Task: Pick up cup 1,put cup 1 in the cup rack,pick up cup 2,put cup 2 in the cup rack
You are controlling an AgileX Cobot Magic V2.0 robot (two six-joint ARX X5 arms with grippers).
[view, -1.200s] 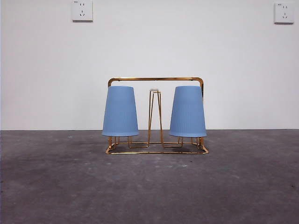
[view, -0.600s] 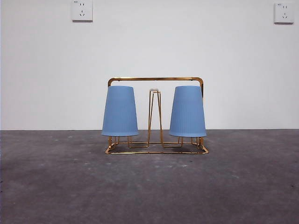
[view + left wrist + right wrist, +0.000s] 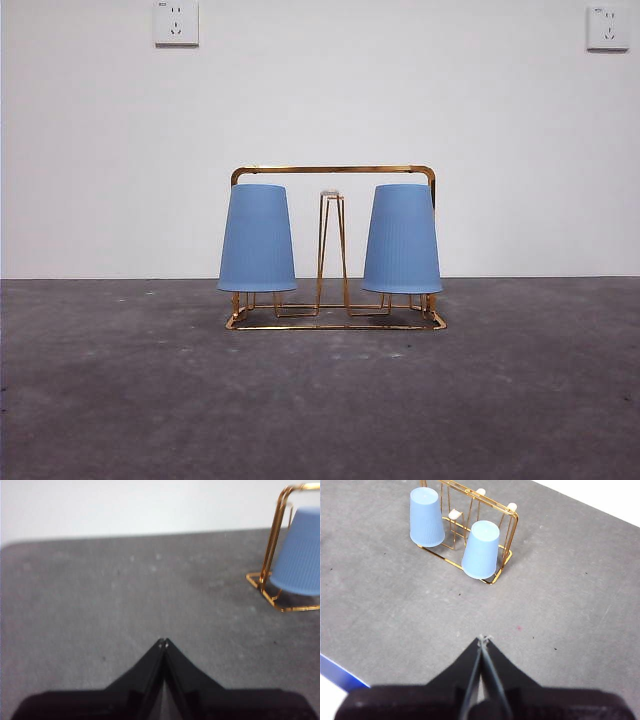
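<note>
Two blue ribbed cups hang upside down on the gold wire cup rack (image 3: 335, 171) in the middle of the table. One cup (image 3: 257, 238) sits on the left pegs, the other cup (image 3: 401, 238) on the right pegs. The right wrist view shows the rack (image 3: 509, 530) with both cups (image 3: 426, 517) (image 3: 481, 550) from above, well ahead of my right gripper (image 3: 483, 639), which is shut and empty. My left gripper (image 3: 163, 642) is shut and empty too, off to the side of the rack (image 3: 274, 545) and one cup (image 3: 299, 552). Neither arm shows in the front view.
The table is dark grey and rough (image 3: 320, 400), with a white wall behind it. Two wall sockets (image 3: 176, 22) (image 3: 607, 27) sit high on the wall. A blue table edge (image 3: 340, 674) shows near my right gripper.
</note>
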